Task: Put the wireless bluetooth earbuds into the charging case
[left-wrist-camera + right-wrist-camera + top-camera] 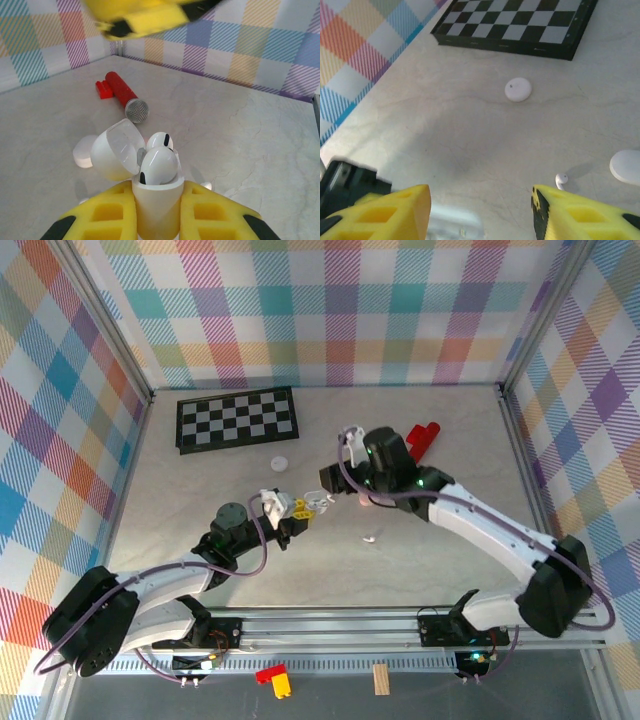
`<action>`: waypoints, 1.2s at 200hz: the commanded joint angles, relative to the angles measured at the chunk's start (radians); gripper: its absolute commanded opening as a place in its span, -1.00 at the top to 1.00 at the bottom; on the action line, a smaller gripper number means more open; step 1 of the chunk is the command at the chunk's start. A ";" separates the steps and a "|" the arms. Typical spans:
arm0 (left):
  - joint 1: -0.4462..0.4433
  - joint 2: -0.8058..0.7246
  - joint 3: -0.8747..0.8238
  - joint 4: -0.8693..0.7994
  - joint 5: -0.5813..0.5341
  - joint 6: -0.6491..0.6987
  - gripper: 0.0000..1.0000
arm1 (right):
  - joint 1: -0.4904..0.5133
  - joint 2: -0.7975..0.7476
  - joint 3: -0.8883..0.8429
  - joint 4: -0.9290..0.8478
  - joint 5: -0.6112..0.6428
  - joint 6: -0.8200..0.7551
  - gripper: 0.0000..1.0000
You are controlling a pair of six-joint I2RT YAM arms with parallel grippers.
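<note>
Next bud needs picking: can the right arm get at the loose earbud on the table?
Probably yes. The earbud lies on bare table close by the open right gripper, with nothing over or against it.

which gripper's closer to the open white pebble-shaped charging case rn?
Left. The left gripper is shut on the open white pebble-shaped charging case, clamping its base; the right gripper hovers open close beside it, not touching.

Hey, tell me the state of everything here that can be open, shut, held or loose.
charging case: lid open, held.
earbuds in case: two, tops above the rim.
loose earbud: lying on the table.
left gripper: shut on charging case.
right gripper: open, empty.
chessboard: lying flat.
</note>
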 commanded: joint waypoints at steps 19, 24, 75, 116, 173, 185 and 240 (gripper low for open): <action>-0.006 0.048 0.006 0.158 0.060 0.062 0.75 | -0.007 0.127 0.188 -0.254 -0.056 0.036 -0.16; -0.006 0.051 0.006 0.168 0.060 0.059 0.75 | -0.007 0.136 0.196 -0.259 -0.066 0.031 -0.16; -0.006 0.045 -0.002 0.206 0.075 0.053 0.74 | -0.007 0.202 0.238 -0.334 -0.110 -0.009 -0.22; -0.006 0.022 -0.007 0.195 0.047 0.051 0.74 | -0.007 0.206 0.226 -0.382 -0.145 -0.042 -0.24; -0.005 -0.001 0.007 0.143 -0.010 0.022 0.74 | -0.007 0.110 0.135 -0.366 -0.241 -0.111 -0.24; -0.006 0.002 0.011 0.142 -0.010 0.019 0.74 | -0.007 0.085 0.112 -0.341 -0.251 -0.108 -0.24; -0.004 -0.025 0.057 0.022 0.071 -0.028 0.74 | -0.013 -0.066 0.009 -0.199 -0.222 -0.173 -0.25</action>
